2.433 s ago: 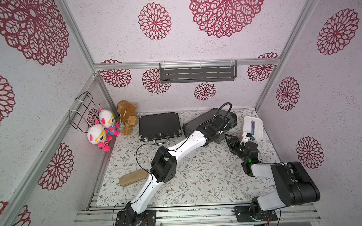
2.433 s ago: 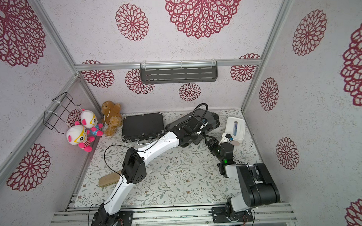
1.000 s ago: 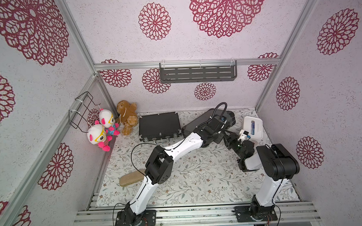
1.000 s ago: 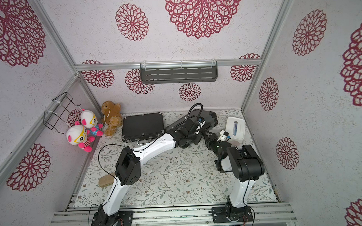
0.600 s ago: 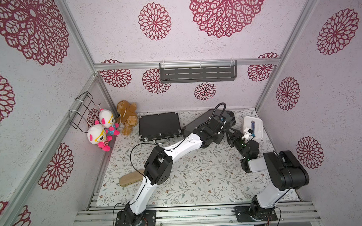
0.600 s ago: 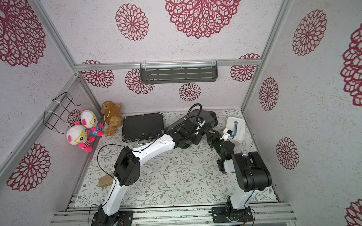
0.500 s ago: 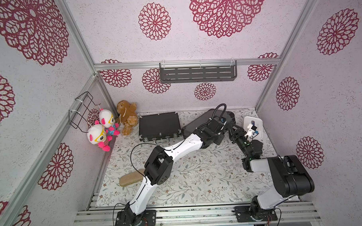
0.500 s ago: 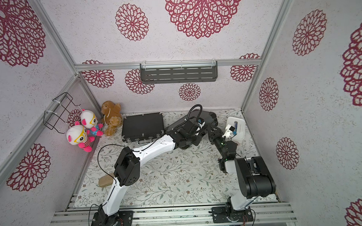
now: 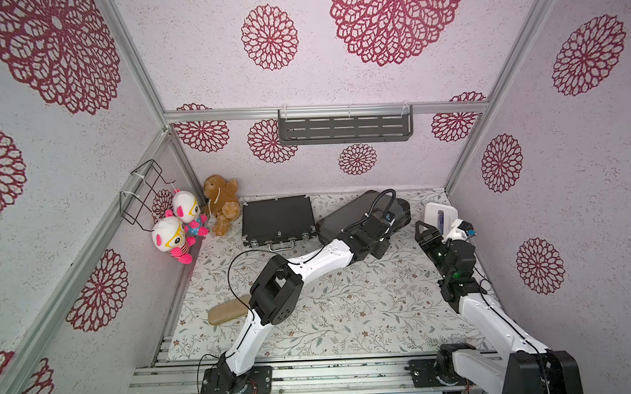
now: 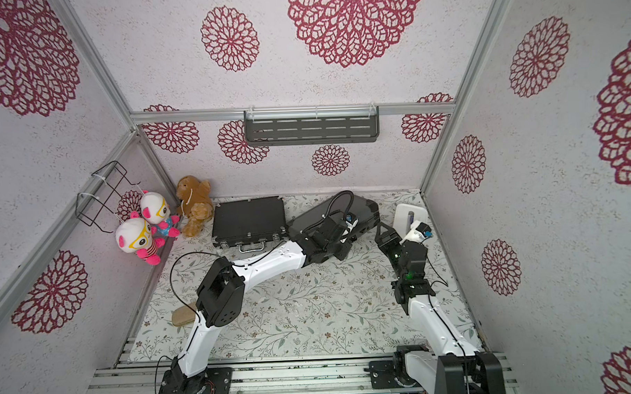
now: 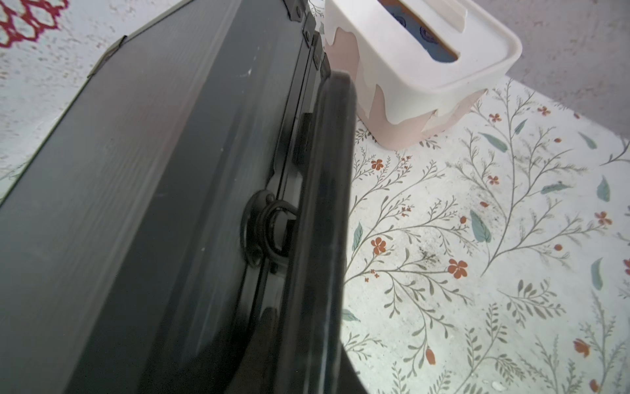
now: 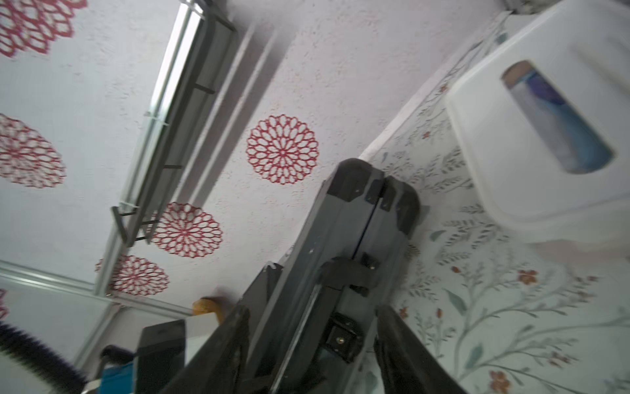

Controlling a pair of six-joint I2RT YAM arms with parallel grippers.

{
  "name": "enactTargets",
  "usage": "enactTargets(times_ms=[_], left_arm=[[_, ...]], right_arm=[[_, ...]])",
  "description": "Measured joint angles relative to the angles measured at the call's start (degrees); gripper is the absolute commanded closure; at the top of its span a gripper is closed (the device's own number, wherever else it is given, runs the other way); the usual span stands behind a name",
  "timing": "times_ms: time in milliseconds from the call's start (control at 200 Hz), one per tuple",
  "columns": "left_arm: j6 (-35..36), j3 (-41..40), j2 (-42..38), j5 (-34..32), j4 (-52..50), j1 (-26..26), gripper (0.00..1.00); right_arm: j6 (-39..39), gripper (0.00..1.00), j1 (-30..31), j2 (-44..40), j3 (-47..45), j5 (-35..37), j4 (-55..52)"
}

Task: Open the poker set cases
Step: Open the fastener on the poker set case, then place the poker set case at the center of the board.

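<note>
Though closed, the dark grey case (image 9: pixel 345 216) sits askew. Left gripper (image 9: pixel 382 236) is pinched together; right gripper (image 9: pixel 425 233), spread apart, has backed away.

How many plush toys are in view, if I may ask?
3. One white-and-pink plush doll by the left wall, a second doll behind it, a brown teddy bear in the back-left corner.

Right fingers (image 12: pixel 397 344) spread wider (clear of grey case (image 12: pixel 324 238)).
</note>
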Motion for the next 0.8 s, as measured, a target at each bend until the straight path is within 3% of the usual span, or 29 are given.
enactTargets(times_ms=[165,440,801], left_arm=[[5.03,-3.76,0.02,-3.8,3.13,-2.23,1.0],[13.53,-15.32,0.02,-8.13,11.32,-4.7,1.0],[18.78,-16.46,0.81,-14.86,15.17,-6.91,1.0]], right_arm=[[-7.21,0.21,-0.26,1.2,-5.03,1.11,-4.44],[-11.19,0.21,-0.2,5.27,-12.15,4.7,-3.23],[-11.89,0.21,0.04,3.67,-16.87,9.27,3.8]])
